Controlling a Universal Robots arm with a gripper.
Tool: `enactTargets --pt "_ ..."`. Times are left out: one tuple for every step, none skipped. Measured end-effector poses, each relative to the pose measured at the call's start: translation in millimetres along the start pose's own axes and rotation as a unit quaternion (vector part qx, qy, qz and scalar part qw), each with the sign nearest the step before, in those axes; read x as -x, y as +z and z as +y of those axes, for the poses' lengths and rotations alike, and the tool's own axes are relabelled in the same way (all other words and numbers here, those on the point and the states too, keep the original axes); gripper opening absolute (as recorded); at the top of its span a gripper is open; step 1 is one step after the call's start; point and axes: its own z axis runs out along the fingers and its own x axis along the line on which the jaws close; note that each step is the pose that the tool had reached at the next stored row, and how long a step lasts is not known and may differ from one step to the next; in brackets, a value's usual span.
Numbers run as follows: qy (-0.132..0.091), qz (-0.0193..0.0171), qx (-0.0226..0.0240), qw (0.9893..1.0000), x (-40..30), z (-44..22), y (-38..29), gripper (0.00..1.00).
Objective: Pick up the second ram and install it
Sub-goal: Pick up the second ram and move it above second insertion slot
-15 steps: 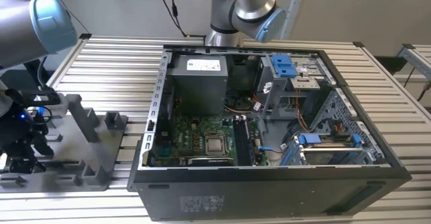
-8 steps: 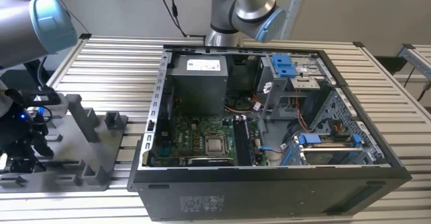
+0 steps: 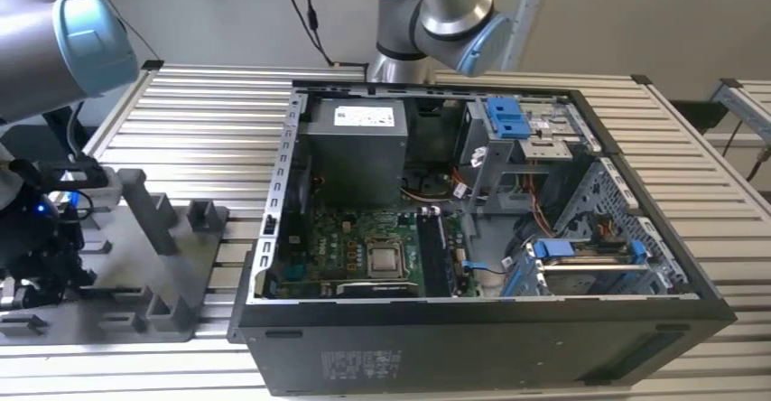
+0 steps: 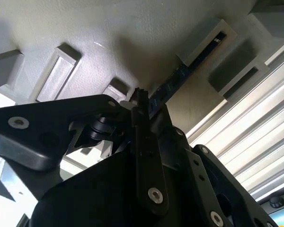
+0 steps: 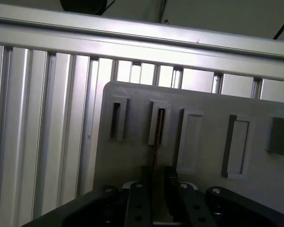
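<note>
The pincer (image 5: 157,183) hangs low over the grey holder (image 5: 203,156), with the ram (image 5: 155,158) running straight in between its jaws. In the first wrist view the ram shows edge-on as a thin brownish line. Its far end stands in a narrow slot (image 5: 159,124) just ahead of the pincer, and its near end passes between the two black fingers (image 5: 141,198). The jaws stand apart, one on each side of the stick, and the gap between them looks wider than the stick itself (I see no pad pressed flat against it).

In the second wrist view the ram is dark with small chips along it. It slants from a raised slot of the holder down to the fingertip and goes out of sight behind it. More slots, with nothing in them, lie to either side of the pincer.

In the exterior view the arm (image 3: 72,35) reaches down to the holder on the slatted table (image 3: 205,103). The open case (image 3: 482,338) lies well away from the pincer, toward the exterior view's right.
</note>
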Motion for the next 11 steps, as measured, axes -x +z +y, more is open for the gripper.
enactTargets --pt "0.0 0.0 0.0 1.0 0.0 0.0 0.0 0.27" --pt "0.0 0.0 0.0 1.0 0.0 0.0 0.1 0.27" --pt "0.0 0.0 0.0 1.0 0.0 0.0 0.1 0.27" --pt "0.0 0.0 0.0 1.0 0.0 0.0 0.1 0.25" --pt "0.0 0.0 0.0 1.0 0.0 0.0 0.1 0.25" --pt "0.0 0.0 0.0 1.0 0.0 0.0 0.1 0.18" --pt "0.0 -0.0001 0.0 1.0 0.0 0.0 0.1 0.18" --pt "0.0 0.0 0.0 1.0 0.0 0.0 0.2 0.15" --pt "0.0 0.0 0.0 1.0 0.0 0.0 0.2 0.15" --pt "0.0 0.0 0.0 1.0 0.0 0.0 0.2 0.15" --pt "0.0 0.0 0.0 1.0 0.0 0.0 0.2 0.15"
